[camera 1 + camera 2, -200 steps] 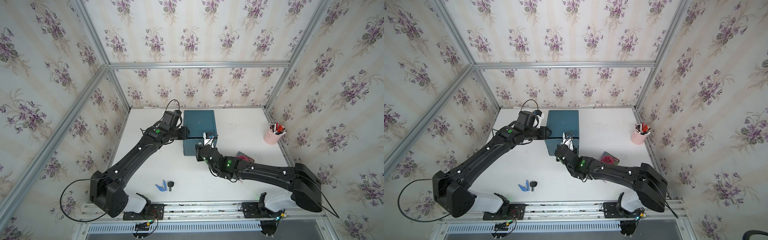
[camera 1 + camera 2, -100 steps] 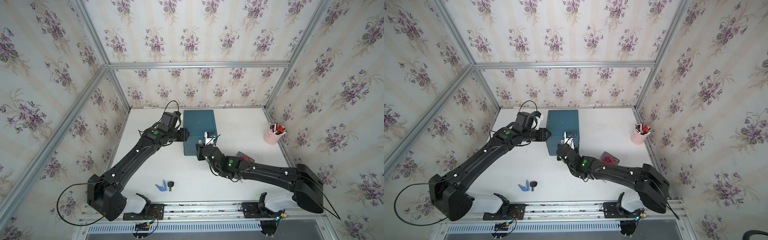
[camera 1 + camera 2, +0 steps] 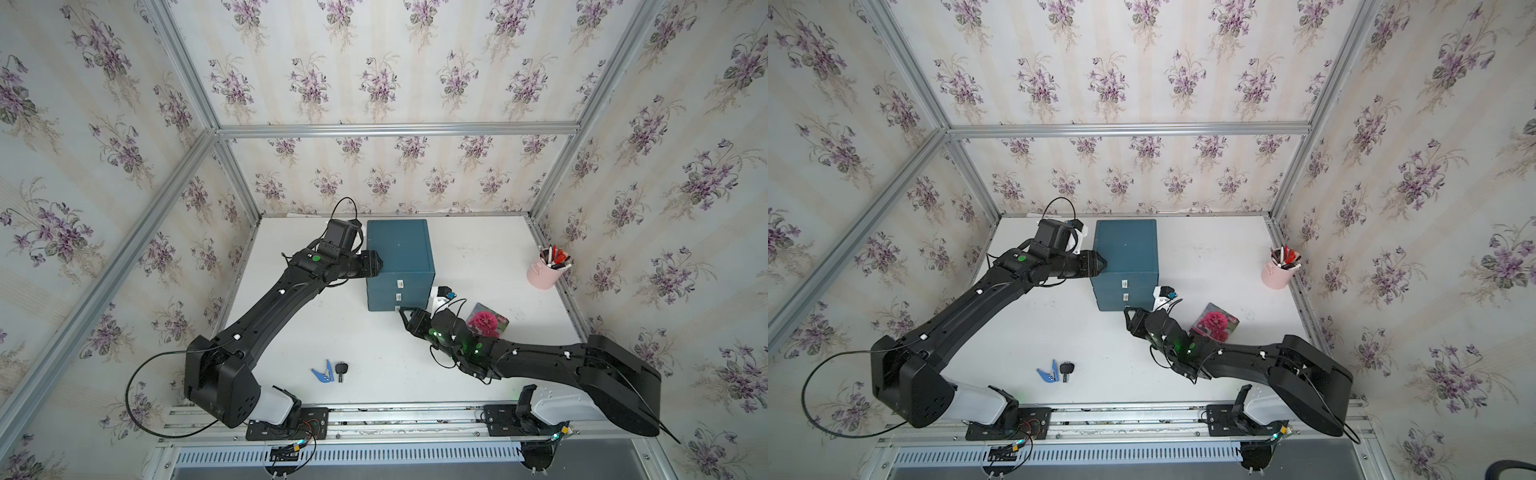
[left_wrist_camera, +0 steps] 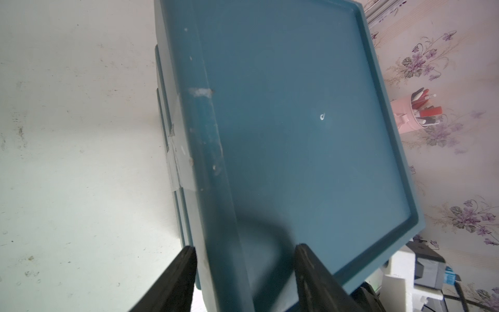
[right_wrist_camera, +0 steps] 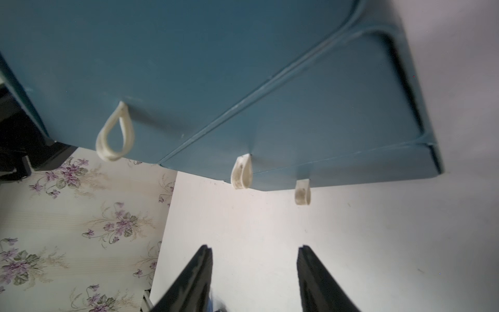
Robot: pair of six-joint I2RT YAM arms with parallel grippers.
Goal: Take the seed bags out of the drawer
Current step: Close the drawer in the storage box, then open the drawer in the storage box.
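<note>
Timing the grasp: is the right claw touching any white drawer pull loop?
Apart: right wrist view shows bare table between right claw and pull loops.

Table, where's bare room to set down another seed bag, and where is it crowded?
Widest bare patch: the table between the blue chest and the pink pen cup. Also free: between the key and the right arm. Crowded: the chest's front, with the right gripper and the magenta seed bag.

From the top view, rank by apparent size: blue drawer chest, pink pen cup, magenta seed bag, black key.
1. Blue drawer chest
2. Pink pen cup and magenta seed bag, about alike; the bag is partly behind the right arm
3. Black key
</note>
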